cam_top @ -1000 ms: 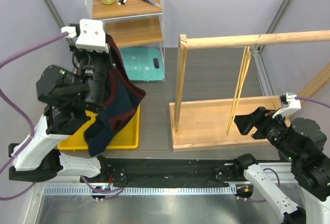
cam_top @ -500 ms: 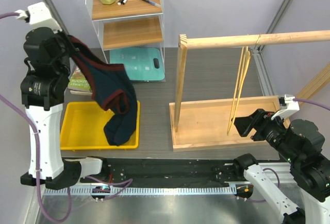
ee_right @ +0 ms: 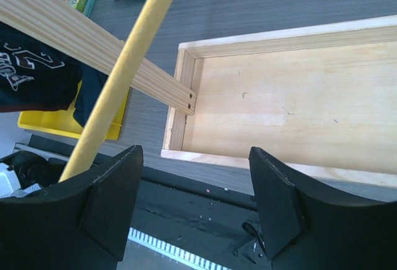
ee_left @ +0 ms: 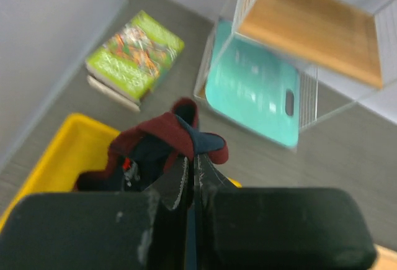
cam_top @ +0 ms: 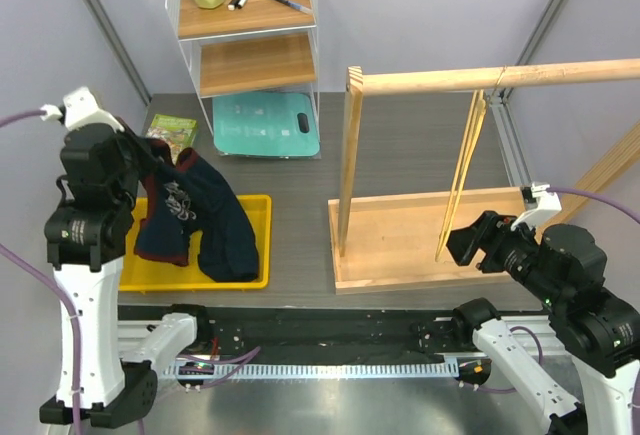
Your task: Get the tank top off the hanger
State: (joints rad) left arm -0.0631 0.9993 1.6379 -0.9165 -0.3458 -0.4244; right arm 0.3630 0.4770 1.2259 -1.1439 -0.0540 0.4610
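Grey walls point(cam_top: 420, 15), dark tabletop point(cam_top: 300, 180), tank top point(cam_top: 205, 223) draped over yellow tray point(cam_top: 263, 245)

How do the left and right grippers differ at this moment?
The left gripper is shut on the tank top, which drapes into the yellow tray; the right gripper is open and empty. The left gripper is by that tray; the right gripper is beside the bare hanger.

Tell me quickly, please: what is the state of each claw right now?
Left claw: closed, pinching the tank top.
Right claw: open, holding nothing; the hanger is outside its fingers.
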